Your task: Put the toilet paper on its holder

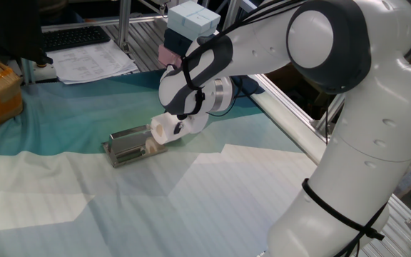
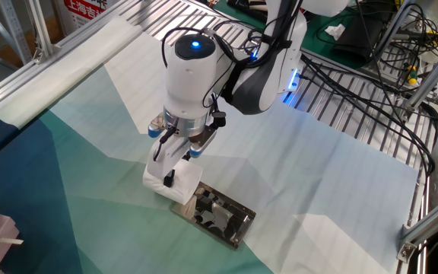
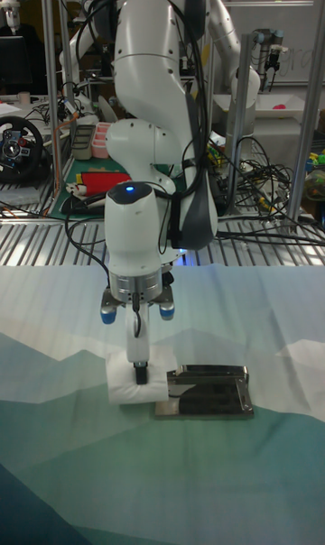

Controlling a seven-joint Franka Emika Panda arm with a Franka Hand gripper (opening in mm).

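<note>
1. Franka arm (image 2: 192,72) dominates all views, wrist pointed down over the teal-and-white cloth (image 2: 82,152) on the table. From here I see it bent low at the cloth's middle.

2. Holder (image 3: 208,390) lies flat on the cloth, silver-grey bracket with its beige end (image 1: 149,147) facing the roll. In the tall fixed view it sits just right of the roll, touching or nearly so.

3. Toilet paper (image 1: 164,128) is low over the cloth at the holder's beige end, hollow core facing the holder in one fixed view. Whether the core has started onto the bar, I cannot tell; the roll hides it.

4. Handling, my judgement: the roll is light, soft and compressible, easily dented, and grippy rather than slippery. Best taken across the outer wall with modest squeeze so the core stays round for the bar.

5. Gripper (image 3: 138,364) is clamped on the roll; one dark finger (image 2: 169,179) presses on its white side, the opposite finger hidden behind it. Spread is narrower than the roll's width.
</note>
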